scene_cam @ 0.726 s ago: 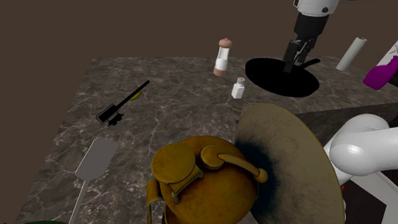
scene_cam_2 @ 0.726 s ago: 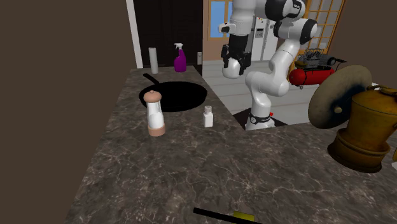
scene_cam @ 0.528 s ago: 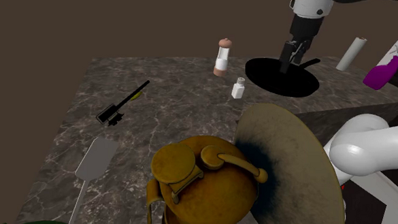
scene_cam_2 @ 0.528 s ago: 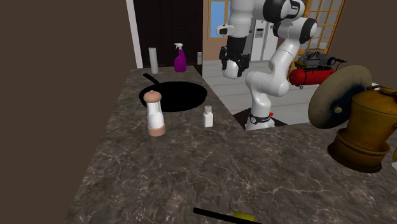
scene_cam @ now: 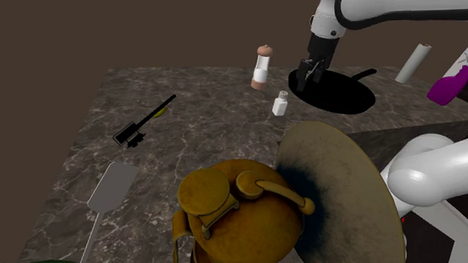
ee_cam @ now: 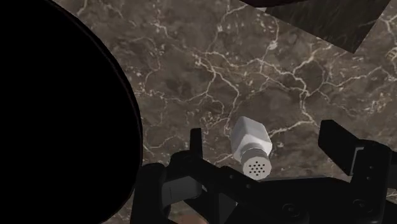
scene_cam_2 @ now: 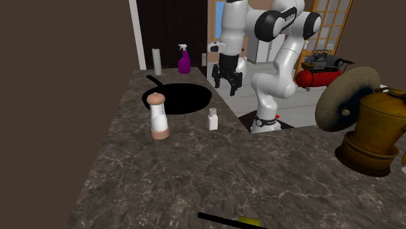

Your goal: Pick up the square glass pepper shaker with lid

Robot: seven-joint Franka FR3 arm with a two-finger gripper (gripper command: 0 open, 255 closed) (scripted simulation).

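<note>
Wrist view has the all-black two-finger gripper (ee_cam: 264,137) spread wide and empty, hovering above the small square white shaker with a perforated lid (ee_cam: 251,145). The shaker stands upright on the dark marbled countertop (ee_cam: 191,76), near the round black pan (ee_cam: 57,114). A sound grasp likely means centring the fingers on its flat walls, descending straight, and closing below the lid.
</note>
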